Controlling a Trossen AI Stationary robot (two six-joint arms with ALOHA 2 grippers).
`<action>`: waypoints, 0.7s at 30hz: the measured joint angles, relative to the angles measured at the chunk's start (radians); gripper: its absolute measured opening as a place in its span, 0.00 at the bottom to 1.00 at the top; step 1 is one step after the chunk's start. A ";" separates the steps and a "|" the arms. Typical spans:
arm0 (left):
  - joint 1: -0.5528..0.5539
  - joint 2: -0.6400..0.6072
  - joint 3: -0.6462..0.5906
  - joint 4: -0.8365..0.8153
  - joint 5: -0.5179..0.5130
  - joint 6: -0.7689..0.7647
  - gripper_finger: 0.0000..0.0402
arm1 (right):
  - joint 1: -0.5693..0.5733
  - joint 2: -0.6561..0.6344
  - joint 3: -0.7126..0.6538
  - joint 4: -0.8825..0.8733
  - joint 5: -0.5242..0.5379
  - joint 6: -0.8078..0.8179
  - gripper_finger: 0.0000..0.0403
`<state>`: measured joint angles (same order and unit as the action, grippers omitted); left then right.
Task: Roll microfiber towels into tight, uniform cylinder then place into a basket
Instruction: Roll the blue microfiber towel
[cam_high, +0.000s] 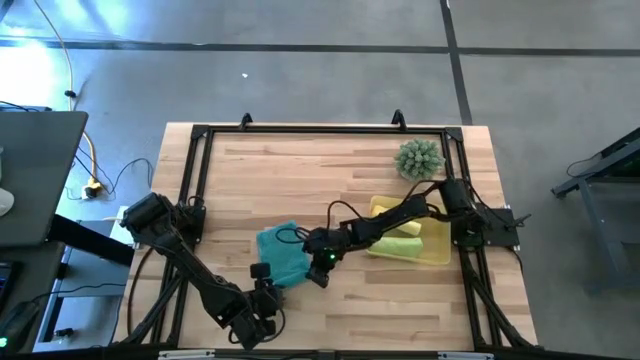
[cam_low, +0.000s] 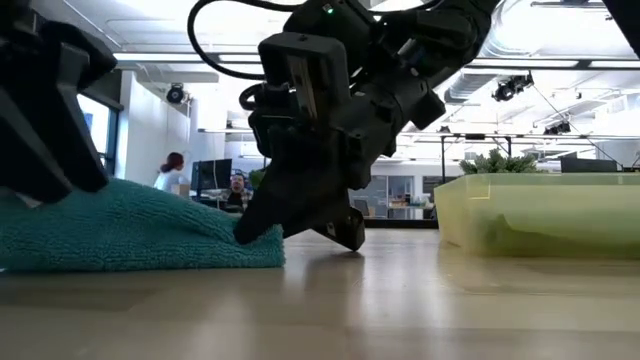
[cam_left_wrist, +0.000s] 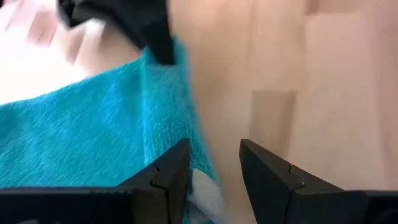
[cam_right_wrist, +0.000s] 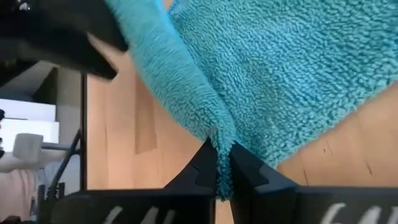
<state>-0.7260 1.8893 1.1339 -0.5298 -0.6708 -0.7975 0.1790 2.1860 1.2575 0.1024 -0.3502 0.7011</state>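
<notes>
Two dark arms work over the wooden table (cam_high: 330, 165), which fills most of the high view inside a black frame. The left arm reaches in from the table's left side toward the near edge, and the right arm stretches from the right side across to the middle.

Next in size, the translucent yellow basket (cam_high: 438, 250) sits on the right half of the table, with the lime green towel (cam_high: 398, 246) and the yellow towel (cam_high: 392, 208) lying in it, partly under the right arm. The teal towel (cam_high: 285, 256) lies rumpled on the wood near the middle, left of the basket and apart from it.

A spiky green plant (cam_high: 419, 159) stands just beyond the basket on the far side.

The right gripper (cam_right_wrist: 222, 163) is at the teal towel's right edge, its fingers pressed together on a pinched fold of the cloth. The left gripper (cam_left_wrist: 212, 163) hovers at the towel's near edge, fingers apart, one fingertip (cam_left_wrist: 174, 158) over the cloth and the other over bare wood.

In the low view, people (cam_low: 172, 172) show small in the room behind.
</notes>
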 joint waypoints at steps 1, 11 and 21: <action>0.001 0.000 0.000 -0.019 -0.002 -0.011 0.33 | 0.000 0.000 0.000 -0.003 0.003 -0.007 0.01; 0.020 0.006 0.004 -0.086 -0.023 -0.154 0.33 | 0.017 0.001 -0.001 -0.009 0.049 -0.071 0.01; 0.026 -0.003 0.089 -0.107 0.057 -0.002 0.37 | 0.018 0.002 -0.003 -0.004 0.049 -0.120 0.01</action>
<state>-0.7000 1.8866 1.2232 -0.6370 -0.6141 -0.7997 0.1967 2.1876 1.2549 0.0986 -0.3016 0.5810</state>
